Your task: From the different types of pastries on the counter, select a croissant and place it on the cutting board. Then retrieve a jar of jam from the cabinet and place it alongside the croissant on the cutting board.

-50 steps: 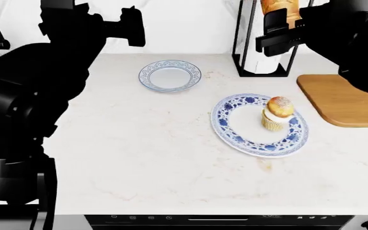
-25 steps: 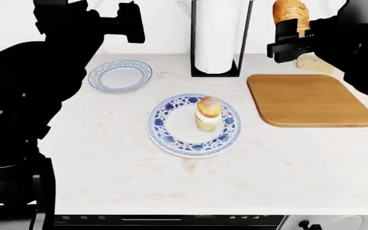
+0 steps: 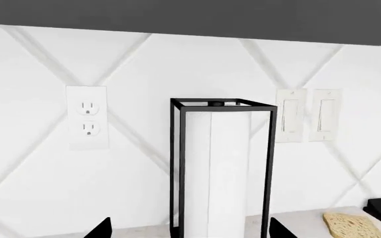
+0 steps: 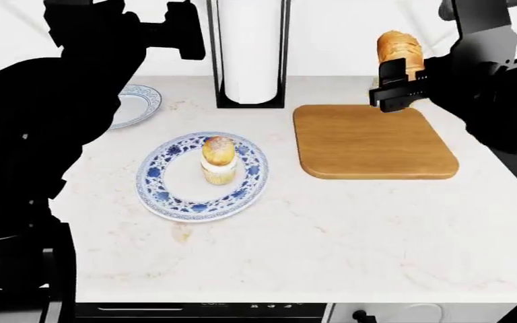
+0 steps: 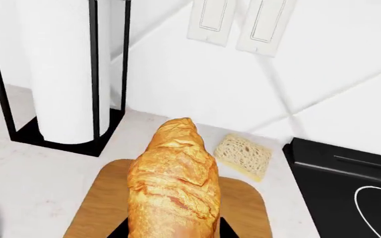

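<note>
Your right tool (image 4: 400, 86) is clamped on the croissant (image 4: 397, 48), held above the cutting board's (image 4: 371, 142) far edge. Left tool (image 4: 182, 30): apart.

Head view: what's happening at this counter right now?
The right end effector grips the croissant and holds it up in the air over the back edge of the cutting board, which has nothing on it. The cupcake sits on the patterned plate, and the bread slice lies on the counter behind the board. No jam jar is in view.
</note>
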You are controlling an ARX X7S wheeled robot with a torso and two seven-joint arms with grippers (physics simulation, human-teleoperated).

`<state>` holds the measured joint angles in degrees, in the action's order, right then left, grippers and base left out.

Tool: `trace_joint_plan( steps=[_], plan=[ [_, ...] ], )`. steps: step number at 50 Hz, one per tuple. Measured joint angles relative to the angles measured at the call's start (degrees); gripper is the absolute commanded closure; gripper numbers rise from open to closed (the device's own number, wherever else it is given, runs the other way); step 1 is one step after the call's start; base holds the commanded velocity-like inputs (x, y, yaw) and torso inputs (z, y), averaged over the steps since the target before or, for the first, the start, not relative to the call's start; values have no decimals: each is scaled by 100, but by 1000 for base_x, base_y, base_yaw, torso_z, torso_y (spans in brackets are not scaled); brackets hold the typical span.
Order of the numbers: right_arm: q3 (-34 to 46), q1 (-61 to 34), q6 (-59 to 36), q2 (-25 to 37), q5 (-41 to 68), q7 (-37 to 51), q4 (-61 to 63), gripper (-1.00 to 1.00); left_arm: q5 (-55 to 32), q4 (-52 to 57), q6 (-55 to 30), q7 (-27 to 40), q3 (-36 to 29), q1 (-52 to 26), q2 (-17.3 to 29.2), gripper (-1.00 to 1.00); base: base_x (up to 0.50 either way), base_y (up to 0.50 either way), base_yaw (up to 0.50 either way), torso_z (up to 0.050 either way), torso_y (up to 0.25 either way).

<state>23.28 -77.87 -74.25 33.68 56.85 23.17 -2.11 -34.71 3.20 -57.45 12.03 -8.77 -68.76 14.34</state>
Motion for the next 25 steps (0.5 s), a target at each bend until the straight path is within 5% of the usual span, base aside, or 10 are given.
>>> trace_joint_plan(
  steps=[25],
  plan=[
    [1027,26,794,-241,-865,-822,-1508,100,-72,42,19,0,-19,37,63,-100,0,0,0,0,0]
  ],
)
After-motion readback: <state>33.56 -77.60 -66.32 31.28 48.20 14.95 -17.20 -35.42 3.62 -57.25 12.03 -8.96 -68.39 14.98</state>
